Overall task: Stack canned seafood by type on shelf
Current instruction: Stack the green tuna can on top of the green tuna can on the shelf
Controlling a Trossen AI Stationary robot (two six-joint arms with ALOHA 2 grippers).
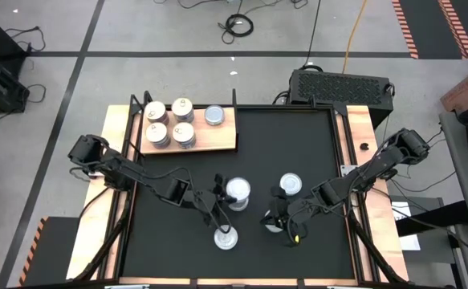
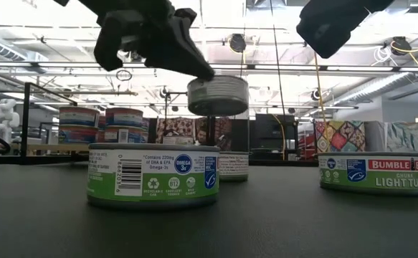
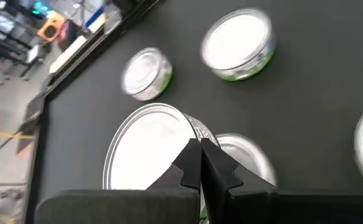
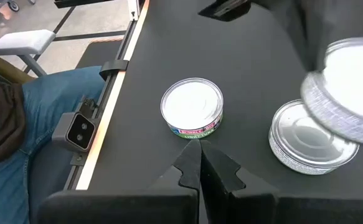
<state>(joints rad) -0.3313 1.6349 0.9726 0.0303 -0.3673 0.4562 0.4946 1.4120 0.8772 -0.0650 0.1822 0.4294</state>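
Observation:
My left gripper (image 1: 220, 195) is shut on one tin of canned seafood (image 2: 218, 97) and holds it in the air. The tin hangs above a second tin (image 4: 309, 140) that stands on the black mat. More tins stand on the mat: one near the front edge (image 1: 225, 238) and one toward the right (image 1: 290, 185). The shelf (image 1: 217, 143), a wooden board at the far left, carries several tins (image 1: 169, 120). My right gripper (image 4: 200, 152) is shut on nothing, hovering over the mat right of centre. My left gripper pinches the lifted tin by its rim (image 3: 182, 127) between its two shut fingers, on the side that faces the table's left. The fingers slant down at it from the left. The tin is clear of the mat and slightly tilted, its pale top up.
A tin labelled light tuna (image 2: 372, 172) stands at the right in the low view. Raised rails run along the mat's left and right sides. A person's leg in jeans (image 4: 50, 118) is beside the table in the right wrist view. A black box (image 1: 338, 84) sits beyond the far edge.

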